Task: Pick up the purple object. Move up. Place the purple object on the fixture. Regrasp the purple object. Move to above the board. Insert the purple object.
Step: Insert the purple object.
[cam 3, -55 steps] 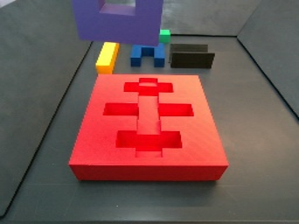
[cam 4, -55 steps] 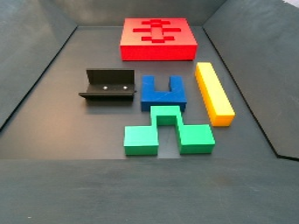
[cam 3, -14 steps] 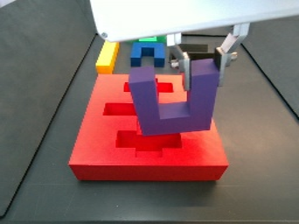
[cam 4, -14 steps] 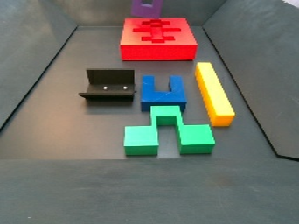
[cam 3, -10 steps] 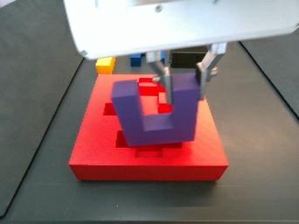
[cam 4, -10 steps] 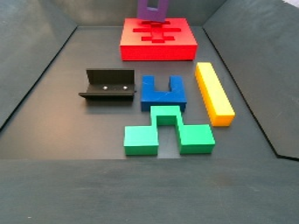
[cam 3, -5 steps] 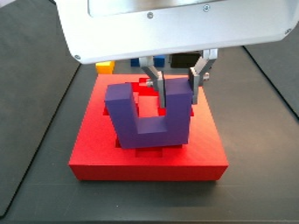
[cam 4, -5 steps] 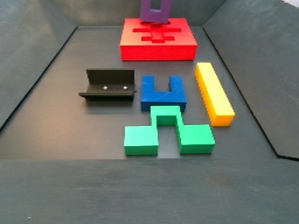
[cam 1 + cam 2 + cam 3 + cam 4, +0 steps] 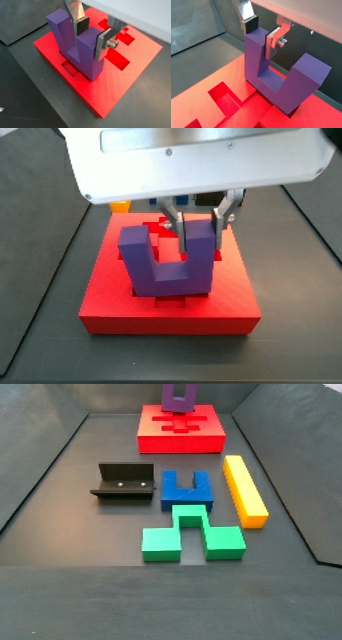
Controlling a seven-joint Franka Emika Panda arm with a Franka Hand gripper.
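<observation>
The purple object (image 9: 163,266) is a U-shaped block, prongs up, held over the red board (image 9: 114,303). My gripper (image 9: 195,226) is shut on one prong, with silver fingers (image 9: 104,42) on both sides of it. In both wrist views the block's base (image 9: 91,70) sits at or just above a recessed cut-out (image 9: 228,100) of the board; I cannot tell whether it touches. In a side view the purple object (image 9: 178,397) shows at the board's far end (image 9: 181,439). The black fixture (image 9: 122,483) stands empty.
A blue arch block (image 9: 187,488), a green notched block (image 9: 191,531) and a long yellow bar (image 9: 243,488) lie on the dark floor beside the fixture. Dark tray walls (image 9: 40,474) rise on both sides.
My gripper has come down and moved over the board with the purple object, which now sits lower, close to the cut-out. The other pieces have not moved.
</observation>
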